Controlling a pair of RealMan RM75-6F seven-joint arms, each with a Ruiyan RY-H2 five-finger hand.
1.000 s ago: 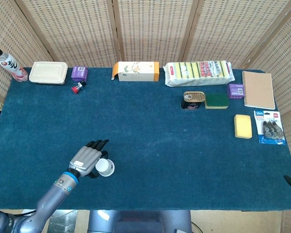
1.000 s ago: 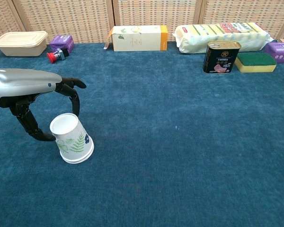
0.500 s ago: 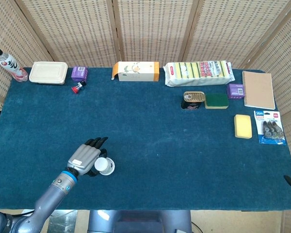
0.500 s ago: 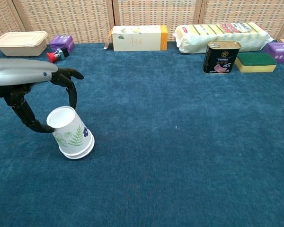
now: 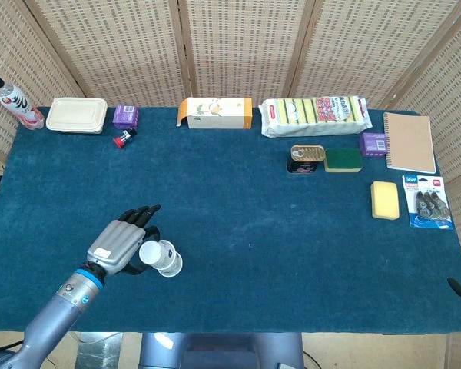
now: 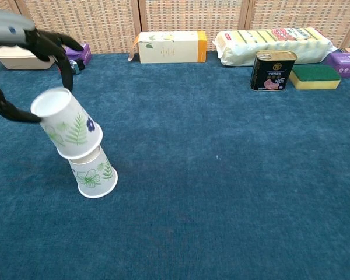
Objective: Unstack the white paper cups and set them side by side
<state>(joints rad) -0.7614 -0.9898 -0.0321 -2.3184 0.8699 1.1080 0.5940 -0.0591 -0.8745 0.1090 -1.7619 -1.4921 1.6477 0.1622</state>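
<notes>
Two white paper cups with leaf prints stand upside down near the table's front left. My left hand (image 6: 24,44) (image 5: 119,244) grips the upper cup (image 6: 67,121) (image 5: 154,254) between thumb and fingers. That cup is raised and tilted to the left, and its rim still overlaps the top of the lower cup (image 6: 94,175) (image 5: 171,266), which rests on the blue cloth. Of my right hand (image 5: 456,287), only a dark tip shows at the table's front right edge, and its fingers are out of sight.
Along the back edge are a bottle (image 5: 12,101), a beige lunch box (image 5: 77,114), a purple box (image 5: 125,115), a white-orange carton (image 5: 215,112) and a sponge pack (image 5: 315,114). At the right are a can (image 5: 306,157), a green sponge (image 5: 343,159), a notebook (image 5: 409,141) and a yellow sponge (image 5: 385,200).
My left hand has lifted the upper cup up and to the left, off the lower one. The lower cup, hidden inside before, now shows on the cloth.
</notes>
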